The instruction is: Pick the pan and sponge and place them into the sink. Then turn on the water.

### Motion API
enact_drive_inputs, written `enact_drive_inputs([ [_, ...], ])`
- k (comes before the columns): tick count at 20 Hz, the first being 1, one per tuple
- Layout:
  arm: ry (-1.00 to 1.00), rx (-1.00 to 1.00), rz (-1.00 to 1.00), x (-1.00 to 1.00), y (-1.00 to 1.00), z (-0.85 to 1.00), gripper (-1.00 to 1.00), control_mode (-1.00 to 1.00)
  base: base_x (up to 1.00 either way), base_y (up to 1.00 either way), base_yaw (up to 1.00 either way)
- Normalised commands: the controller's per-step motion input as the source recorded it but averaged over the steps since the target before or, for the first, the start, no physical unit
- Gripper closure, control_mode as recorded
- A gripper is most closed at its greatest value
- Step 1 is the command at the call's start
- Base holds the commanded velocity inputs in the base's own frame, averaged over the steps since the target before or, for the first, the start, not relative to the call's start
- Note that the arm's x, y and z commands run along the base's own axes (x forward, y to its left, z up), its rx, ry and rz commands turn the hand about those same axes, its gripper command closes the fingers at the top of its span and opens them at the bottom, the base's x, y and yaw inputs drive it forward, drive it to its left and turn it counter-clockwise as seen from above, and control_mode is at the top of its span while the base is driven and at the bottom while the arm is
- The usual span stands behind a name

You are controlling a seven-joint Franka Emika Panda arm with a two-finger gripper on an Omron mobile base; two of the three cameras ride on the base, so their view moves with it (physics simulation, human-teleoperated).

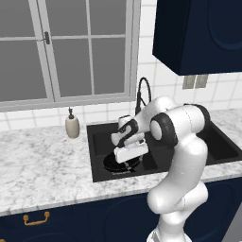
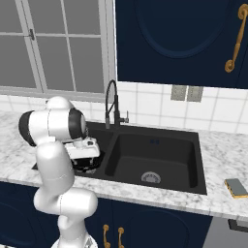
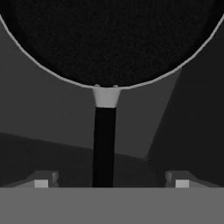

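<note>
- Pan [image 1: 121,163] lies in the left basin of the sink [image 1: 97,156], under the wrist; sponge [image 2: 236,187] rests on the counter right of the sink.
- Gripper [image 3: 109,183] over the pan handle [image 3: 104,146]: fingertips [image 3: 41,183] spread wide, well clear on both sides, gripping nothing.
- Faucet [image 2: 113,104] stands behind the divider.

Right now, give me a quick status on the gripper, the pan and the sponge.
Gripper open, fingers either side of the pan handle. Pan low in the sink's left basin. Sponge on the counter right of the sink. Nothing in the way.
</note>
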Motion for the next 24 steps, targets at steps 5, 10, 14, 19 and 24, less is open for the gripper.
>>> enact_drive_inputs([
  [5,-0.1,0.01,0.0,-0.25,0.0,0.74,-1.0,-1.0,0.0,0.0,0.0],
  [10,-0.1,0.05,0.0,-0.96,-0.02,0.52,-1.0,-1.0,0.0,0.0,0.0],
  [14,-0.08,0.02,0.0,-0.87,-0.13,0.51,-1.0,-1.0,0.0,0.0,0.0],
  [19,-0.04,0.0,0.0,-0.12,-0.35,0.7,-1.0,-1.0,0.0,0.0,0.0],
  [24,-0.07,0.07,0.0,-0.42,-0.65,0.54,-1.0,-1.0,0.0,0.0,0.0],
])
